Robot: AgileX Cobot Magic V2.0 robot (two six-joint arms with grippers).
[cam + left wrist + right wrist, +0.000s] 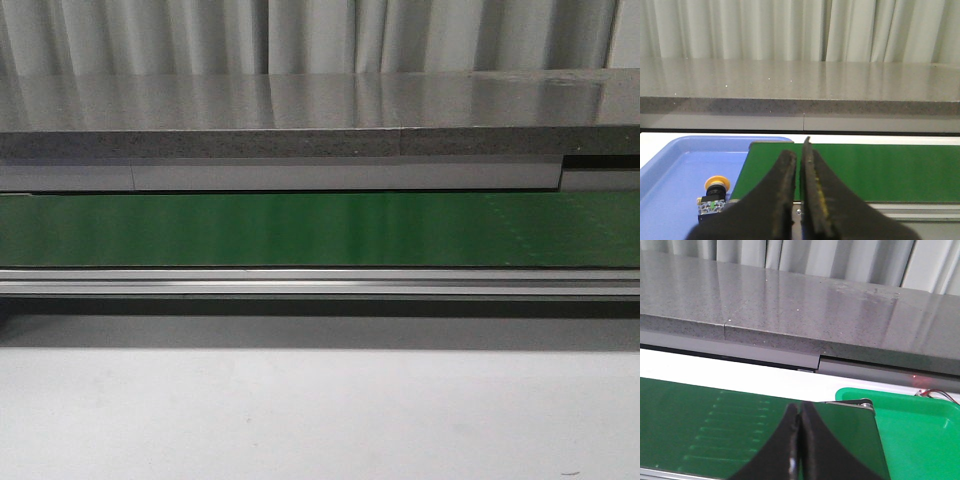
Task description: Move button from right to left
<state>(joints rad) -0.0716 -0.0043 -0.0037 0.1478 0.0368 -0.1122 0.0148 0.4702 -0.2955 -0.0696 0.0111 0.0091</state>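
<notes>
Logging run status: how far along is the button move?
Looks done: the orange-capped push-button lies in the blue plastic tray at the green conveyor belt's left end. Nothing in hand: left gripper and right gripper are shut, empty. Nothing visibly left.

Front view: long green conveyor belt [320,228] runs off both side edges of frame; ends not seen. No arm, gripper or tray in frame.

L wrist view: shallow blue plastic tray [670,165] cut by frame edges, near rim hidden. Small push-button w/ orange-yellow cap and black round collar [714,195]: base partly hidden behind dark left gripper fingers [785,200]; markings too small to read.

R wrist view: green plastic bin [920,430] cut by frame edges; red wire [940,395] at its far rim runs out of frame.
</notes>
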